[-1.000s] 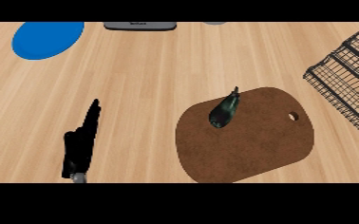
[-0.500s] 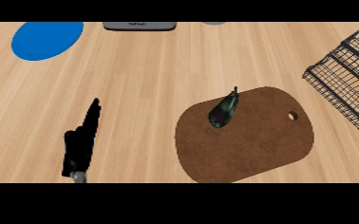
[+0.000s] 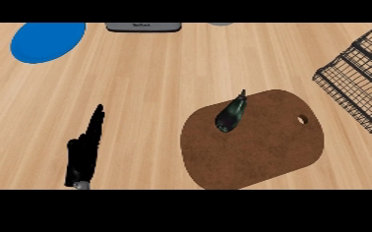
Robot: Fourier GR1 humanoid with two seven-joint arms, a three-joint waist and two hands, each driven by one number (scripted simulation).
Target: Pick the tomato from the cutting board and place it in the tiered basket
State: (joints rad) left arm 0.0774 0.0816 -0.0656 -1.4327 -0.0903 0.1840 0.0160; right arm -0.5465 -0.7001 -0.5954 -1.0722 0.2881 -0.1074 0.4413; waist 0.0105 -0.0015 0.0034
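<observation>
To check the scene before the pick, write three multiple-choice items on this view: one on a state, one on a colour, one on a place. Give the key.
1. The left hand is:
A. curled round a thing
B. open, fingers straight, holding nothing
C. out of view

2. The plate at the far left is:
A. red
B. white
C. blue

3. The dark green vegetable lies:
A. on the brown cutting board
B. in the left hand
C. on the plate

Key:
1 B, since its fingers stretch out straight with nothing in them.
2 C, since the plate is plain blue.
3 A, since the vegetable rests on the upper left part of the board, apart from the hand.
</observation>
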